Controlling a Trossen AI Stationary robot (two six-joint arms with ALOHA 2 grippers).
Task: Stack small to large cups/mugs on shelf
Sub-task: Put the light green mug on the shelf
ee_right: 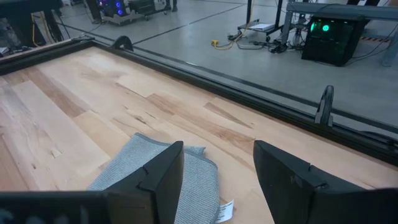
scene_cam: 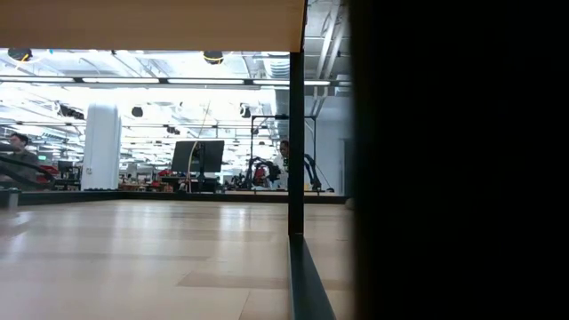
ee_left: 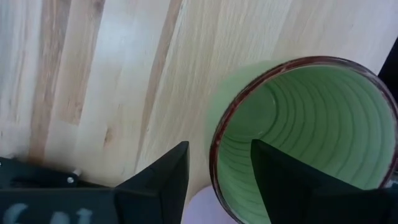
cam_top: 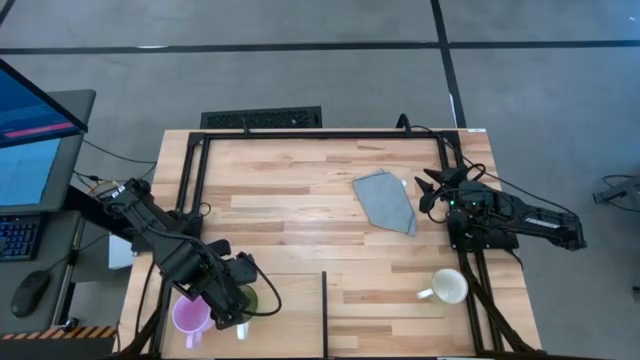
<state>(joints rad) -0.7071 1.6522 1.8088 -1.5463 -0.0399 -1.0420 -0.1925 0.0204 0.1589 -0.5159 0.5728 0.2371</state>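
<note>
My left gripper [cam_top: 238, 297] points down over the green mug [ee_left: 298, 137] at the table's near left. It is open. One finger [ee_left: 280, 180] reaches inside the mug and the other [ee_left: 165, 180] stays outside, with the rim [ee_left: 214, 155] between them and a gap on each side. The mug stands upright, mouth up, and in the high view the gripper hides most of it [cam_top: 254, 298]. The light purple mug [cam_top: 190, 315] stands just left of it. The cream-white mug [cam_top: 448, 287] stands at the near right, by the right-hand frame rail [cam_top: 380, 300]. My right gripper [cam_top: 430, 190] waits open at the far right.
A grey folded cloth [cam_top: 385, 200] lies on the planks in front of my right gripper, also in its wrist view [ee_right: 155, 168]. A dark frame [cam_top: 300, 133] runs round the table. A dark upright post [scene_cam: 297, 133] stands at the near middle. A monitor and keyboard [cam_top: 25, 150] sit off the table's left.
</note>
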